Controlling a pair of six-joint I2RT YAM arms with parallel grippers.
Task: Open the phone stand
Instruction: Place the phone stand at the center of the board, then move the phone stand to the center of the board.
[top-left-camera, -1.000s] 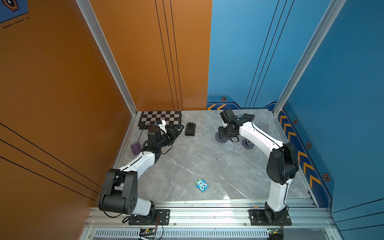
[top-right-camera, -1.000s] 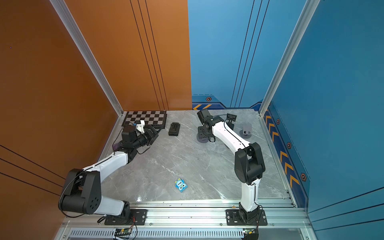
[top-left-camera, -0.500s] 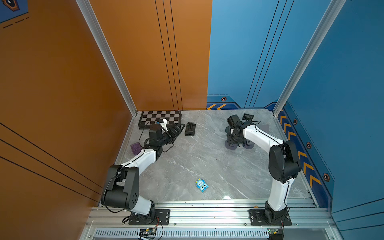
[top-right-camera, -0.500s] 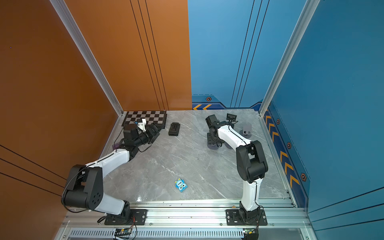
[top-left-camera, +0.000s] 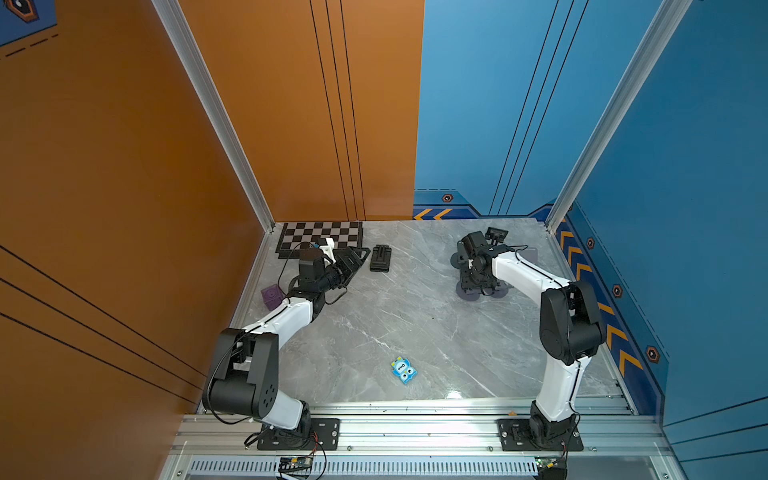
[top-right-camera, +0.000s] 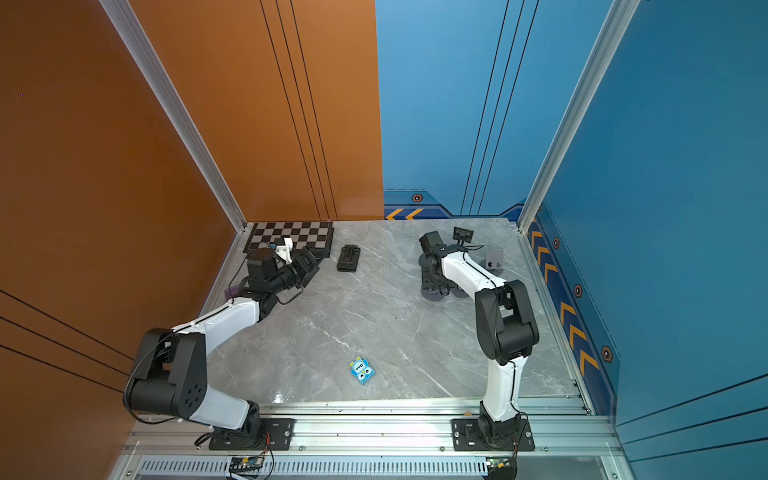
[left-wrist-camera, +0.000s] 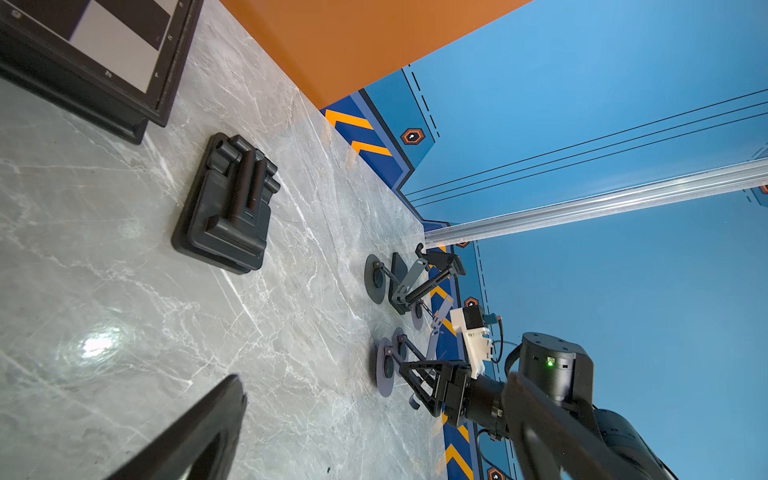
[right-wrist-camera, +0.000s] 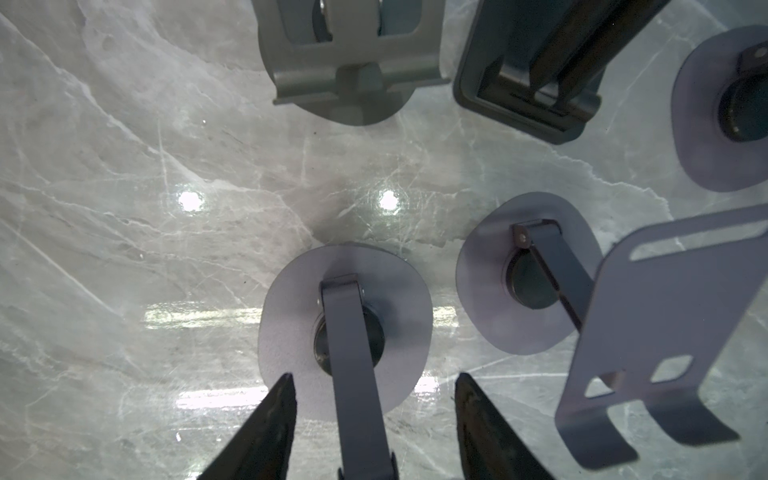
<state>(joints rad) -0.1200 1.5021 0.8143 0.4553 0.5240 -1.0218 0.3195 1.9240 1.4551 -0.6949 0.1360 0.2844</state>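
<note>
The right gripper (right-wrist-camera: 374, 376) is pointing down at the marble table (top-left-camera: 395, 324), its jaws standing about half apart and straddling a grey strut (right-wrist-camera: 357, 365) that is ending on a round pad (right-wrist-camera: 286, 328). Table is showing on both sides of the strut, though any contact deeper between the fingers is hidden from the wrist camera. The strut is belonging to a grey frame (top-left-camera: 482, 286) that is resting on several such pads at the back right. Across the table, the left gripper (top-left-camera: 356, 258) is hovering with its jaws spread wide and holding nothing, aiming toward the black phone stand (top-left-camera: 381, 258), near it but not touching. The phone stand is lying folded flat on the marble at the back, just beside a chessboard (top-left-camera: 320, 237) in the far left corner. A purple cube (top-left-camera: 271, 296) is sitting by the left arm, and a small blue toy (top-left-camera: 403, 371) is lying alone toward the front.
</note>
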